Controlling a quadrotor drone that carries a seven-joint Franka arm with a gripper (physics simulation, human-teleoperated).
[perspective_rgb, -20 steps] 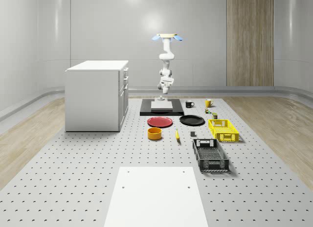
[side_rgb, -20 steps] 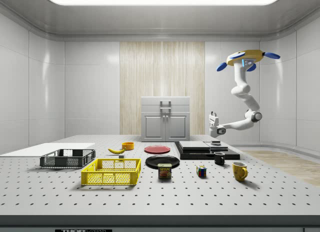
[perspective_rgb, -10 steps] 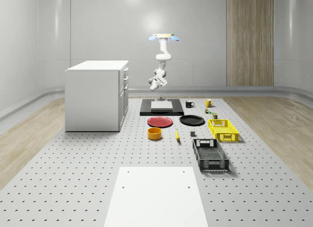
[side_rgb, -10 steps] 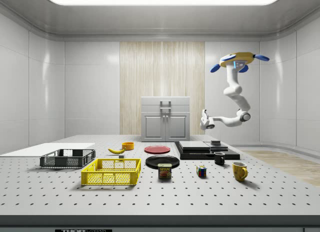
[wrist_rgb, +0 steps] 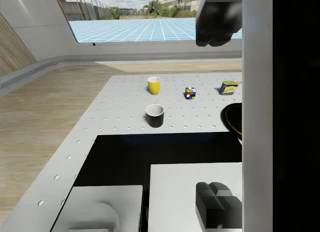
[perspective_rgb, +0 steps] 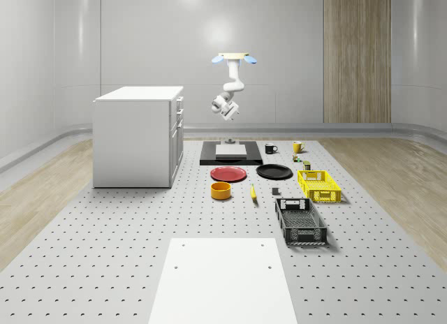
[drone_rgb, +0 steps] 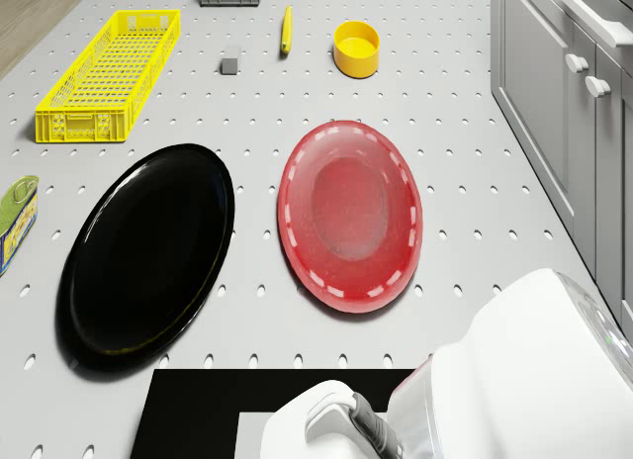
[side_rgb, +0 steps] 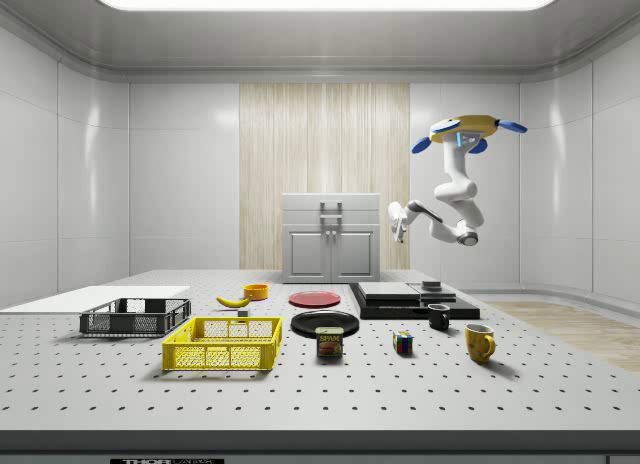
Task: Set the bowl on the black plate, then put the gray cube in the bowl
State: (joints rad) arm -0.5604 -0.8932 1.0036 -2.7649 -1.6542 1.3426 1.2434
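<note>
Gripper (side_rgb: 397, 222) is hanging in mid-air, well above the black platform (perspective_rgb: 230, 159) at the far end of the table (perspective_rgb: 105, 268). Honestly can't tell from any of these shots if it's open or closed, and it isn't carrying anything I can make out.

Biggest stuff first: the white cabinet (perspective_rgb: 136, 135) stands on the whole-scene view's left side of the table. A white sheet (perspective_rgb: 223, 282) lies flat at the near end. The drone (perspective_rgb: 233, 57) hovers high over the platform with the arm folded up underneath it.

Next, the black crate (perspective_rgb: 300, 221) and the yellow crate (perspective_rgb: 319, 185) sit in a row on the whole-scene view's right. The black plate (drone_rgb: 148, 256) and the red plate (drone_rgb: 351, 217) lie side by side just in front of the platform, close but not touching.

Then the bowl (perspective_rgb: 221, 190). It's yellow-orange, sitting upright on the bare table near the red plate, well apart from the black plate. The banana (perspective_rgb: 253, 192) lies just beside it. The gray cube (drone_rgb: 230, 64) rests on the table between the banana and the yellow crate.

Small stuff: a black mug (wrist_rgb: 155, 115) just beside the platform, with a yellow mug (wrist_rgb: 153, 85), a colour puzzle cube (wrist_rgb: 190, 93) and a tin can (wrist_rgb: 229, 87) a bit further out.
</note>
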